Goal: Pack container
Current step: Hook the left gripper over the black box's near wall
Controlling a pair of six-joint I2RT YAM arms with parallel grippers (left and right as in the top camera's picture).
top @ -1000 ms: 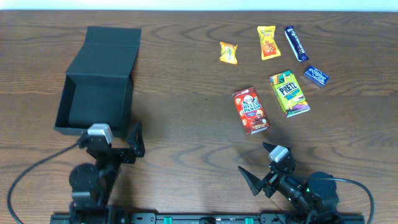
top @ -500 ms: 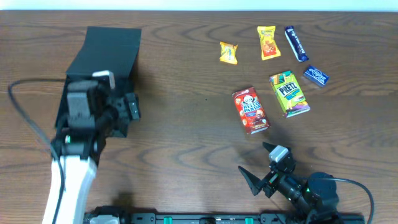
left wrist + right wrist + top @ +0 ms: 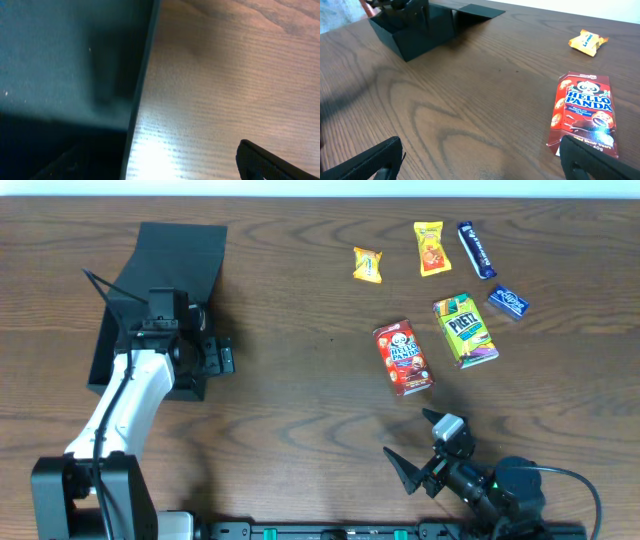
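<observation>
Container [image 3: 180,255] set at upper left of frame, lid laid back toward top edge. Left gripper [image 3: 208,340] positioned over container's right wall. Snacks grouped at upper right: Hello Panda box [image 3: 403,357] left of Pretz box [image 3: 465,330]; wrapped candy [image 3: 368,265], sachet [image 3: 431,247] and bar [image 3: 476,249] ranged above them; small packet [image 3: 508,302] right of Pretz box. Right gripper [image 3: 407,434] seated at bottom right.

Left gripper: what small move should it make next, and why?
Probably lower the left gripper a little and close on the side wall of the container to steady it. Its jaws are open above that wall, nothing is held, and the Hello Panda box and other snacks lie on the table.
</observation>
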